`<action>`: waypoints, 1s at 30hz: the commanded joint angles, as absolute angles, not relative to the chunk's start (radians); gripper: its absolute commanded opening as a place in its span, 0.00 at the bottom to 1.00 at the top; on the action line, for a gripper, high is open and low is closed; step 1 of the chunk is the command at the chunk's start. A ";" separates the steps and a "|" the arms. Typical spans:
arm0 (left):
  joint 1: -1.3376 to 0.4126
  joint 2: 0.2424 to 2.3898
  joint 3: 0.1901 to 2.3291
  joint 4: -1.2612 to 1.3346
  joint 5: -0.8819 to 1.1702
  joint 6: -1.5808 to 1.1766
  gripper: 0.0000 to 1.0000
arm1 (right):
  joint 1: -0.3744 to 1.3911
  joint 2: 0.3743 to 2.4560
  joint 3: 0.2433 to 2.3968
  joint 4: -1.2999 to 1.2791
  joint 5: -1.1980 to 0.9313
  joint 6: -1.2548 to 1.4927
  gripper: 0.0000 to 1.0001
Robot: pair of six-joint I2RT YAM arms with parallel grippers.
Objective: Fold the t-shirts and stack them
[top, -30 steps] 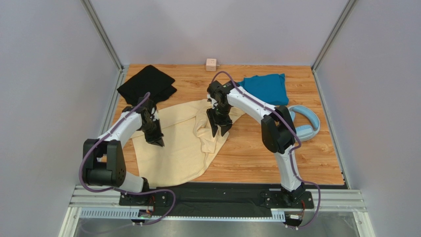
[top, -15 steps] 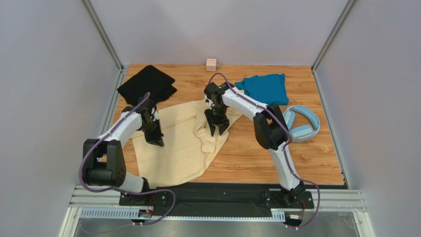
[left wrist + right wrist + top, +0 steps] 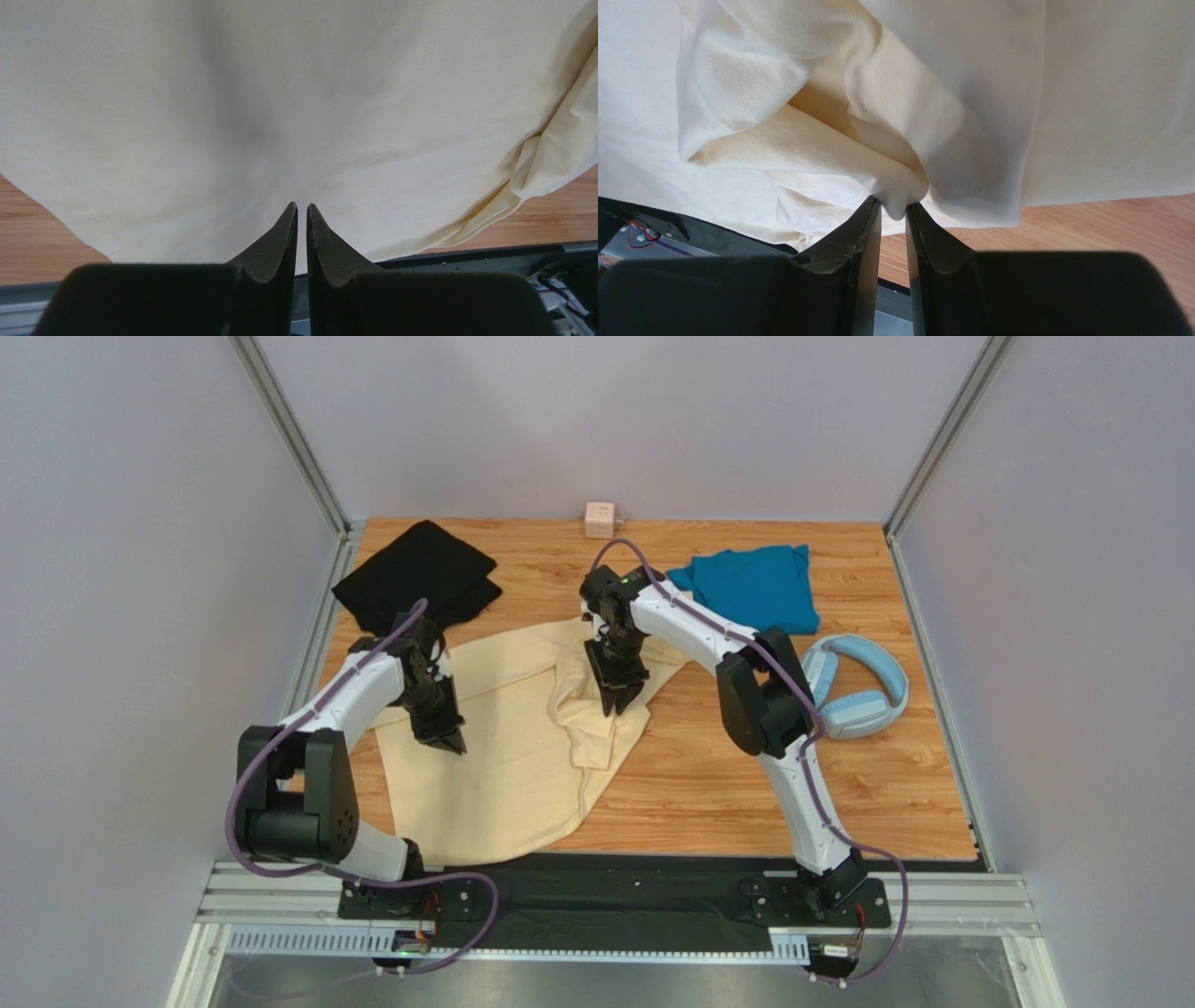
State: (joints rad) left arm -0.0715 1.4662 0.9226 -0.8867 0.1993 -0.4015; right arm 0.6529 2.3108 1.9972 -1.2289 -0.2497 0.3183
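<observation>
The right claw is clenched on a bunched fold of the cream-yellow t-shirt, pointing down, its arm reaching leftward over the bench. The left claw hovers shut and empty over the same shirt's left part, elbow folded low.

Soft matt cloth — cream shirt; smooth wood-grain — table.
</observation>
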 commanded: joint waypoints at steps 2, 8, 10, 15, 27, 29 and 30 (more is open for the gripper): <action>-0.075 1.476 0.942 -0.902 0.183 -0.384 0.15 | 0.647 2.329 2.037 -1.209 -0.267 0.308 0.07; -0.075 1.485 0.943 -0.900 0.179 -0.380 0.15 | 0.646 2.281 2.019 -1.221 -0.262 0.305 0.00; -0.075 1.488 0.943 -0.899 0.183 -0.380 0.15 | 0.646 2.247 2.007 -1.221 -0.255 0.310 0.00; -0.075 1.499 0.945 -0.899 0.172 -0.371 0.15 | 0.638 2.157 1.951 -1.223 -0.221 0.328 0.00; -0.077 1.549 0.979 -0.963 0.160 -0.339 0.17 | 0.597 1.838 1.734 -1.305 -0.164 0.429 0.00; -0.077 1.554 0.999 -0.992 0.152 -0.328 0.18 | 0.597 1.780 1.689 -1.310 -0.158 0.446 0.00; -0.077 1.552 1.018 -1.027 0.147 -0.322 0.18 | 0.597 1.761 1.656 -1.312 -0.152 0.459 0.00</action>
State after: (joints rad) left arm -0.0719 1.5505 0.9447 -0.9386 0.1658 -0.3626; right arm 0.5941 1.8465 1.7454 -1.2709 -0.1802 0.3973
